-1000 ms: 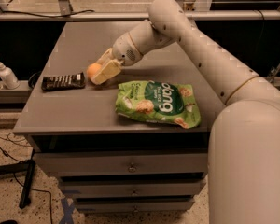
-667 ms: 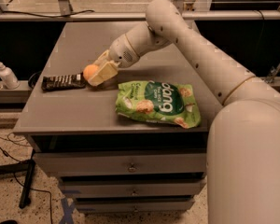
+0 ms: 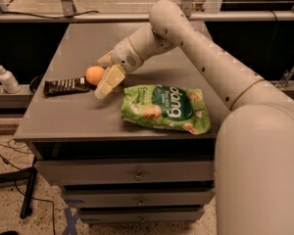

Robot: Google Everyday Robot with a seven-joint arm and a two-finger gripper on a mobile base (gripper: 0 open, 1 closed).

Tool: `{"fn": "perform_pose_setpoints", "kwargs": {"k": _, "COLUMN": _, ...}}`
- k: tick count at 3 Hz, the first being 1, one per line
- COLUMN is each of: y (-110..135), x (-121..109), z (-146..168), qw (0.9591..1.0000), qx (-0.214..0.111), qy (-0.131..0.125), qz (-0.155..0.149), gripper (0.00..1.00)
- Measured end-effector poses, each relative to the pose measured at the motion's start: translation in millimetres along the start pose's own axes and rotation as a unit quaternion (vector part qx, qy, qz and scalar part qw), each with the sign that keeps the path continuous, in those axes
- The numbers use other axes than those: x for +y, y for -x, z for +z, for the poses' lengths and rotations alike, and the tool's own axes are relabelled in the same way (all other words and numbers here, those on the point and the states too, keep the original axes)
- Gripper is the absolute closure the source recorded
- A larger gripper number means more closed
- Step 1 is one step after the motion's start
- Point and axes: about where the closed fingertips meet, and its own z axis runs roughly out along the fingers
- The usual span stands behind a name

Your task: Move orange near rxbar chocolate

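The orange (image 3: 93, 75) rests on the grey table top (image 3: 78, 114), touching the right end of the rxbar chocolate (image 3: 66, 85), a dark flat bar with white lettering at the table's left side. My gripper (image 3: 102, 78) is just right of the orange, low over the table. Its cream near finger (image 3: 110, 81) stands a little apart in front of the orange and the far finger is behind it. The jaws look open around the fruit.
A green "dang" snack bag (image 3: 165, 108) lies right of the gripper, near the table's front edge. My arm (image 3: 201, 58) crosses the table from the right. A white pump bottle (image 3: 6, 77) stands on a shelf to the left. Drawers sit below the table top.
The gripper opened wide around the orange, which stayed by the bar's end. The near finger has since drawn away from the orange, which now shows almost whole.
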Motion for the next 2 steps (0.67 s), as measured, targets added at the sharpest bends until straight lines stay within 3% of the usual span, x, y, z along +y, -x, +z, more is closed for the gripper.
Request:
{"fn": "perform_pose_setpoints", "kwargs": {"k": 1, "y": 4.2, "x": -1.5, "z": -3.5, "qw": 1.0, "qx": 0.0, "qy": 0.0, "qz": -0.005, "gripper": 0.0}}
{"fn": "perform_pose_setpoints", "kwargs": {"k": 2, "y": 17.4, "x": -15.4, "z": -28.0, "qw": 0.9995, "qx": -0.015, "qy": -0.016, "qz": -0.021, "gripper": 0.0}}
